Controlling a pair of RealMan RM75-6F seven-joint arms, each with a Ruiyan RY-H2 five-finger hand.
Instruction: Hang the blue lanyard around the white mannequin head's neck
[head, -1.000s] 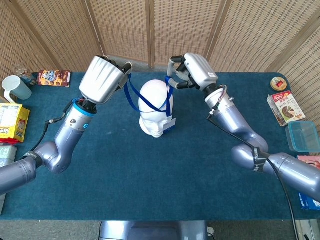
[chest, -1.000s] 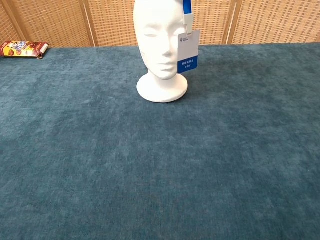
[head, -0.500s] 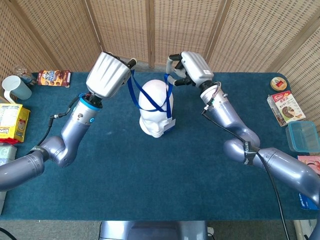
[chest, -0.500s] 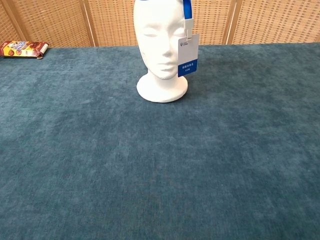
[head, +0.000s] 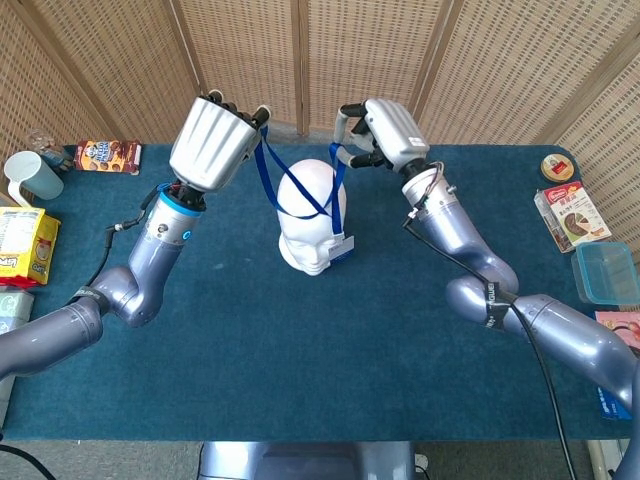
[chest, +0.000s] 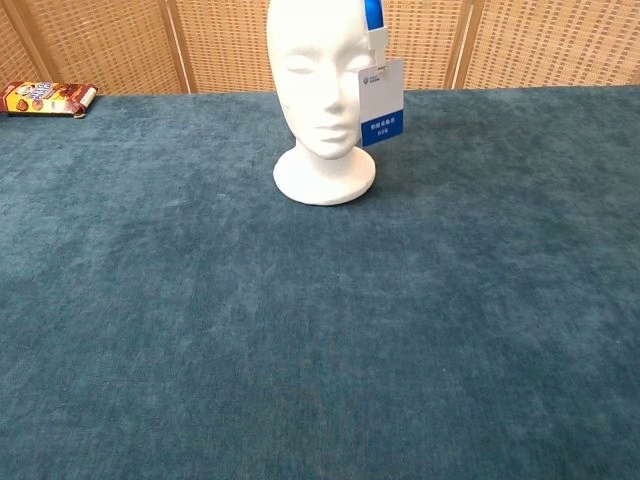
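Observation:
The white mannequin head stands upright on the blue cloth, its face turned toward me. The blue lanyard is stretched as a loop over the crown of the head. My left hand holds one side of the strap up to the left of the head. My right hand pinches the other side just above and right of it. The white and blue badge card dangles beside the mannequin's cheek. Neither hand shows in the chest view.
A snack packet and a pale blue mug lie at the far left, a yellow bag below them. Boxes and a clear container sit at the right edge. Wicker screens close off the back.
Both hands stayed at about the same height with the strap, the left moving in from the left. The loop stayed on the head and the badge card stayed about as high beside the cheek.

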